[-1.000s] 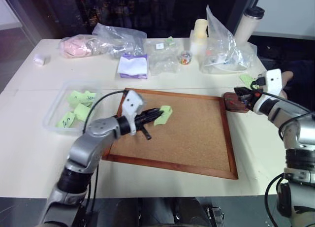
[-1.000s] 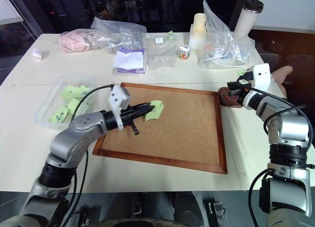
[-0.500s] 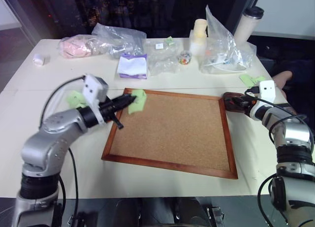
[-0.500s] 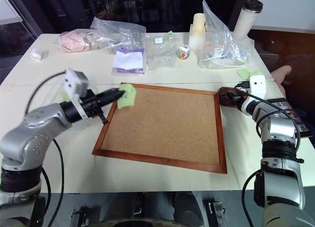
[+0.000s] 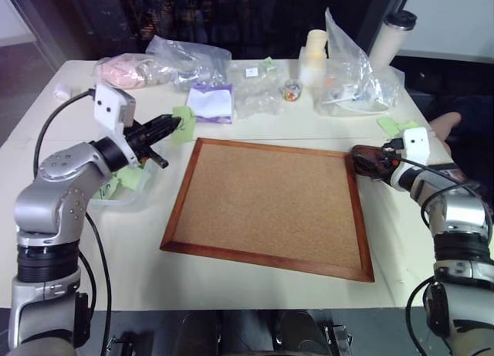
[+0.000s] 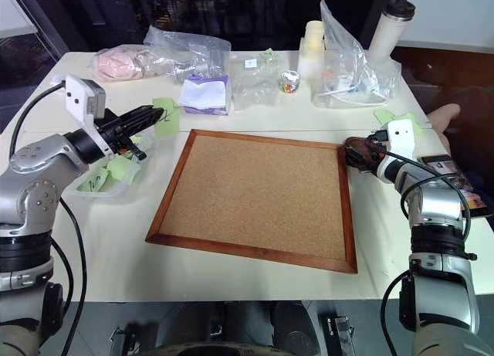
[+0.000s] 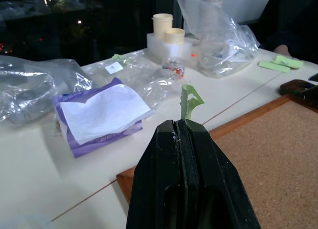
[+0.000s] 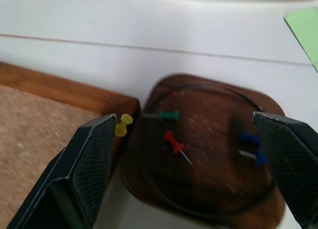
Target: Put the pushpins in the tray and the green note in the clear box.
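My left gripper (image 5: 171, 126) is shut on the green note (image 5: 184, 122), holding it upright in the air above the table, between the cork board's (image 5: 270, 205) left edge and the clear box (image 6: 116, 194). The box holds several other green notes, and my left arm partly hides it. My right gripper (image 8: 184, 118) stands open over the dark brown tray (image 8: 213, 189) at the board's far right corner. Green (image 8: 169, 115), red (image 8: 174, 143) and blue (image 8: 251, 139) pushpins lie in the tray. A yellow pushpin (image 8: 121, 125) sits at one fingertip (image 8: 99, 139), above the tray's rim.
A white-and-purple paper pad (image 5: 208, 103), crumpled plastic bags (image 5: 351, 70), a lidded cup (image 5: 390, 35) and a small jar (image 5: 291, 90) line the back of the table. Loose green notes (image 5: 397, 124) lie behind the tray. A person's hand (image 5: 446, 124) rests at the far right.
My left gripper carried the green note leftward and up, off the cork board to near the clear box. My right gripper sank a little and opened over the tray.
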### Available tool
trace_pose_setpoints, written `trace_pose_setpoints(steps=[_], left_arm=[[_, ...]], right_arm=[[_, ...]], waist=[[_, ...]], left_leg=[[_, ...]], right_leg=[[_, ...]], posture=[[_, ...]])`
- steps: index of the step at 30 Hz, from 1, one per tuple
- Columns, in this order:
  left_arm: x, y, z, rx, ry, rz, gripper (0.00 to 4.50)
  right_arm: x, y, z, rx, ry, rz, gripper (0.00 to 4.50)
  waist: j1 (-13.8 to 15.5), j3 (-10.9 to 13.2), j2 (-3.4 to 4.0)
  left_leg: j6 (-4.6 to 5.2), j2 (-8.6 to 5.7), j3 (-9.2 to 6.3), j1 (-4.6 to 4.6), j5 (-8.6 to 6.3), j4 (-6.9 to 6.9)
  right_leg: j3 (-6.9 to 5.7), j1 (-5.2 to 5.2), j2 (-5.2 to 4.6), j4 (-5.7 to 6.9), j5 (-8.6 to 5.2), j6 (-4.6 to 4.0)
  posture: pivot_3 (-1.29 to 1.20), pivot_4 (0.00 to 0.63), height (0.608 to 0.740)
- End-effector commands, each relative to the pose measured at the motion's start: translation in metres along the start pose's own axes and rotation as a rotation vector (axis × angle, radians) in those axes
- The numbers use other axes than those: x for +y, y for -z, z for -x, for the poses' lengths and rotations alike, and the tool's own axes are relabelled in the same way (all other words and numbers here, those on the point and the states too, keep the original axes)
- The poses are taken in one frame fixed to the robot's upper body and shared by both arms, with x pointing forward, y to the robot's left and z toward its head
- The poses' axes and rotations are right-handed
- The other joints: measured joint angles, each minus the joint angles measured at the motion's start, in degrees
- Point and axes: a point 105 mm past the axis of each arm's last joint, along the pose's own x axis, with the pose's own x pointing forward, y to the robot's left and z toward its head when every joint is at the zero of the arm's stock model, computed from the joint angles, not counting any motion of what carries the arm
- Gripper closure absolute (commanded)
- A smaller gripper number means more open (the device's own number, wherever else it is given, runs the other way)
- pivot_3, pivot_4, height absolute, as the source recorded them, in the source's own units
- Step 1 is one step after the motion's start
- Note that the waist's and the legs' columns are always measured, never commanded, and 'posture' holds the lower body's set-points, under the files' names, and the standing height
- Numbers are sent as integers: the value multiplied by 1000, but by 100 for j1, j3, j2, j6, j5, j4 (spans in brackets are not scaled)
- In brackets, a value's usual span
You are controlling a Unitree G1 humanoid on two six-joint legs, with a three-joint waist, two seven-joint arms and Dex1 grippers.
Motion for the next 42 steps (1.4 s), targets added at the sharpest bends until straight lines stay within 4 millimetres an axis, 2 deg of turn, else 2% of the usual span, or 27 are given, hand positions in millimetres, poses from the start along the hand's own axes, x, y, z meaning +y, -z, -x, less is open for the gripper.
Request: trace_pose_setpoints(steps=[1, 9, 13, 15, 19, 21, 25, 27, 30, 34, 41, 42], left_arm=[[1, -17, 1, -56, -7, -49, 4500], [6, -18, 5, -58, -40, -48, 4500], [6, -17, 6, -57, -44, -49, 4500], [7, -17, 7, -55, -52, -51, 4500], [14, -17, 15, -36, -81, -71, 4500], [22, -15, 21, -19, -109, -78, 4500], [48, -5, 37, 21, -217, -83, 4500], [57, -2, 42, 32, -259, -82, 4500], [73, 6, 55, 48, -331, -47, 4500], [79, 15, 63, 68, -370, -34, 4500], [95, 47, 75, 158, -485, -31, 4500], [96, 51, 75, 165, -488, -27, 3797]], right_arm=[[-12, -15, 3, -50, 37, 18, 64], [-23, -9, 2, -33, 58, 44, 64], [-18, -27, 2, -90, 31, 47, 64], [-9, -41, 3, -122, -6, 68, 64], [23, -61, 10, -163, -132, 124, 64], [51, -68, 18, -180, -256, 158, 64], [119, -69, 49, -197, -584, 259, 64], [135, -68, 60, -195, -670, 267, 64], [173, -67, 89, -189, -894, 338, 64], [186, -73, 98, -193, -956, 387, 64], [189, -77, 90, -199, -938, 405, 64], [188, -76, 89, -197, -933, 407, 0]], waist=[[-7, 0, 0], [-6, 0, 0], [-12, 0, 0], [-12, 1, 1], [-24, 1, 2], [-15, 1, 2], [8, 1, 2], [13, 2, 1], [27, 4, -2], [18, 8, -10], [19, 9, -12], [19, 9, -12]], left_leg=[[0, 1, 0, 0, 0, 0], [0, 0, 1, 0, 0, 0], [-1, 1, 1, 0, 0, 0], [-1, 1, 1, 0, 1, 0], [-1, 4, 4, 0, 0, 0], [-1, 6, 4, 0, 0, 0], [1, 11, 3, 0, 0, 0], [1, 10, 3, 0, -1, 1], [1, 10, 2, -2, -1, 5], [2, 14, -2, -1, -1, 5], [2, 13, -2, -1, -1, 7], [2, 13, -2, -1, -1, 7]], right_leg=[[0, 0, 1, 0, 0, 0], [1, -1, 1, 2, 0, 0], [1, -1, 1, 2, 0, 0], [1, -1, 1, 3, 0, 0], [5, -9, 2, 12, 0, 0], [5, -11, 2, 15, 0, 0], [3, -10, 1, 14, 0, -1], [3, -10, 0, 15, 0, 0], [1, -9, -6, 15, 0, 0], [-3, -8, -4, 15, 0, -1], [-3, -10, -4, 17, -1, -1], [-4, -10, -4, 17, -1, -1]], posture=[[0, 150, 740], [0, 150, 740], [0, 150, 740], [0, 150, 740], [0, 150, 740], [0, 150, 740], [0, 150, 740], [0, 150, 740], [0, 150, 740], [0, 150, 740], [0, 150, 740], [0, 150, 740]])
